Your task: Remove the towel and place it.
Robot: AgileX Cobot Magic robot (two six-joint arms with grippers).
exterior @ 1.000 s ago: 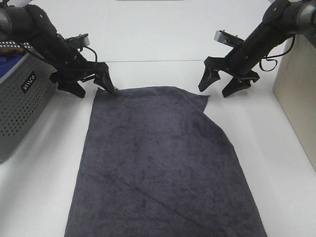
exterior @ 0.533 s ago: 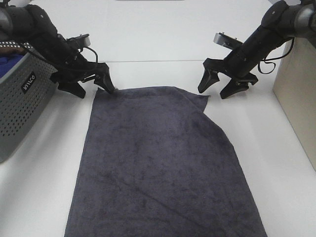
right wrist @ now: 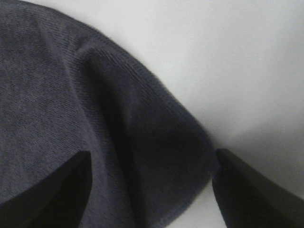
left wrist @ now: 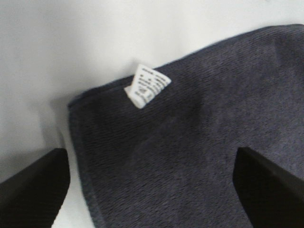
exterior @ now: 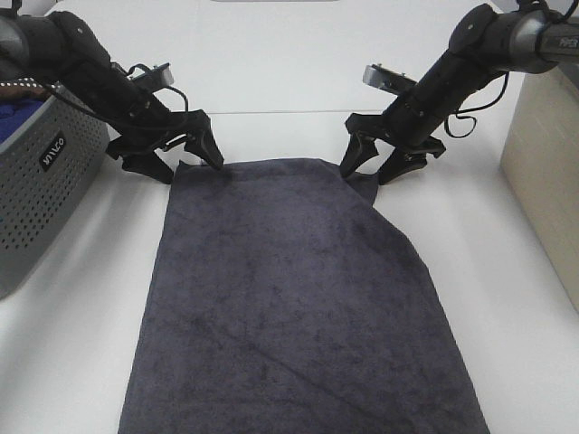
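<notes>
**A:** The towel [exterior: 289, 307] is spread flat on the white table [exterior: 271, 72]. It is dark grey and runs from the bottom edge of the high frame up to just above the middle.

**B:** Both arms are at its top edge. The left gripper [exterior: 190, 169] is at the upper-left corner with its jaws spread wide. One tip is outside the towel's side edge, the other at the top hem.

**A:** The wrist view agrees: that corner, with its little white tag [left wrist: 147, 85], lies between the two black fingers [left wrist: 33, 187]. Nothing is pinched there.

**B:** The right gripper [exterior: 366, 174] is at the upper-right corner with its jaws apart as well. The cloth there is rumpled, with a raised fold sitting between the tips.

**A:** Are the tips touching the fabric?

**B:** I can't tell from these angles. They're right at it, but they hold nothing.

**A:** At the left edge of the frame there's a grey perforated basket [exterior: 45, 181] with a blue cloth [exterior: 14, 113] showing in it. It stands clear of the towel.

**B:** A beige box [exterior: 547, 172] stands at the right edge, also apart from the towel.
</notes>
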